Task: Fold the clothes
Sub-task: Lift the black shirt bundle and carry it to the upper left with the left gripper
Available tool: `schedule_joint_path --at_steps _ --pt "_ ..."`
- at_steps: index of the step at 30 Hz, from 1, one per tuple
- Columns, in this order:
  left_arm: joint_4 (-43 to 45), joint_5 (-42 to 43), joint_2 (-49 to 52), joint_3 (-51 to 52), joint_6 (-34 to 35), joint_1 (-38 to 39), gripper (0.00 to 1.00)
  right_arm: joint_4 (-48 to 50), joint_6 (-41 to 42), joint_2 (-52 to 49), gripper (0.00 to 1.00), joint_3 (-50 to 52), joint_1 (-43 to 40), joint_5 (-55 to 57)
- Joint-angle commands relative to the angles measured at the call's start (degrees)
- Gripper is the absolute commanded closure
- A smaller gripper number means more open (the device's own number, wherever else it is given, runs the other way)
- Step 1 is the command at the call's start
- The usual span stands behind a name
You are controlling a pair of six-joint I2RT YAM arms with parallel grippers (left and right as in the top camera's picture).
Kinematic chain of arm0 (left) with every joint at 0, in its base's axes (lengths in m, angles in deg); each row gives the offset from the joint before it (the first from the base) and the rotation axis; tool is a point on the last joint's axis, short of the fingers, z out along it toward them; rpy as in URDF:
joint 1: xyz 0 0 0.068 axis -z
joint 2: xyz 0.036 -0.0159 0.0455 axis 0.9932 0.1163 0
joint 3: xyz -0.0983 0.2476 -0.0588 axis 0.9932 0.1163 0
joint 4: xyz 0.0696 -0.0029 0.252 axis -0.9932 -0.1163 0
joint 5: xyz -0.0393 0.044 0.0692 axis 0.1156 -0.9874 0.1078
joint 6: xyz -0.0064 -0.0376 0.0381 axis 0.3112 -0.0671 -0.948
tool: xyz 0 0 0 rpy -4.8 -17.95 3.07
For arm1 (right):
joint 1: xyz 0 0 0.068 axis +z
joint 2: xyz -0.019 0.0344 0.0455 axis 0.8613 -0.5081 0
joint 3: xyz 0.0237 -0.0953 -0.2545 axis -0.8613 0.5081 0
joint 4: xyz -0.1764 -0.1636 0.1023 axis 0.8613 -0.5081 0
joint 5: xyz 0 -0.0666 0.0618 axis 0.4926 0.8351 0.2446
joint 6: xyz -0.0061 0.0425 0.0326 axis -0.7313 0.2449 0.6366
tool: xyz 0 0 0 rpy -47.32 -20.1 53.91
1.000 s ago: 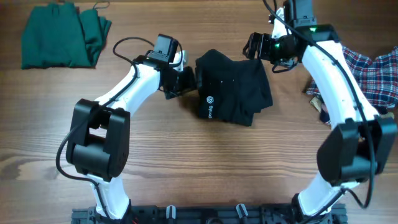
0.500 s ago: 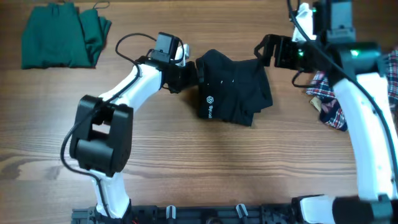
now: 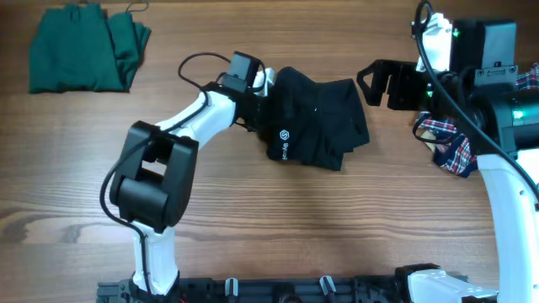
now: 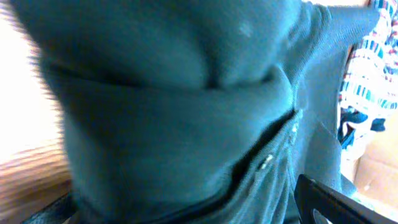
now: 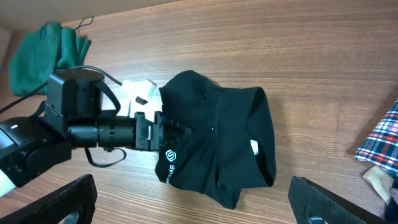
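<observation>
I find the black shirt [image 3: 320, 114] roughly folded at the centre of the table [image 3: 278, 219]. Left gripper [image 3: 263, 94]: released, jaws spread against the shirt's 9 o'clock edge. Right gripper [image 3: 369, 84]: released, empty, off its 2 o'clock corner. Green garment [image 3: 76, 50] lies at 10 o'clock, plaid shirt [image 3: 450, 147] at 3.

Logo shirt [image 3: 316, 122] central on the worktop [image 3: 253, 236], second garment [image 3: 80, 50] at rear left, plaid shirt [image 3: 446, 151] at right edge.
</observation>
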Motion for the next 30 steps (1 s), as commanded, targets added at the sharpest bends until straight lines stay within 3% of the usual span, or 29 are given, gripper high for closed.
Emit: schedule_joint_path --at_steps 1,6,9,11,14,17,24,30 --pt "1.4 0.7 2.7 -0.4 1.9 2.3 0.00 -0.1 -0.9 0.5 0.00 -1.0 -0.2 1.0" --pt "2.6 0.7 5.6 -0.4 3.7 3.0 0.01 -0.8 -0.9 0.6 0.00 -1.0 -0.2 1.0" --pt "3.0 0.7 7.3 -0.4 3.6 3.0 0.12 -1.3 -1.0 0.6 0.00 -1.0 -0.2 1.0" --pt "3.7 0.7 8.0 -0.4 3.6 3.0 0.30 -1.4 -1.0 0.6 0.00 -1.0 -0.2 1.0" --pt "4.5 0.7 8.3 -0.4 3.6 3.0 0.72 -1.4 -0.9 0.6 0.00 -1.0 -0.2 1.0" --pt "4.7 0.7 8.3 -0.4 3.6 2.9 0.96 -1.4 -0.9 0.6 0.00 -1.0 -0.2 1.0" --pt "5.4 0.6 8.1 -0.4 2.6 1.8 0.96 -1.4 -0.9 0.6 0.00 -1.0 -0.2 1.2" --pt "2.4 -0.6 6.1 -2.3 -3.7 -2.4 0.96 -1.4 -0.9 0.6 0.00 -1.0 -0.2 2.3"
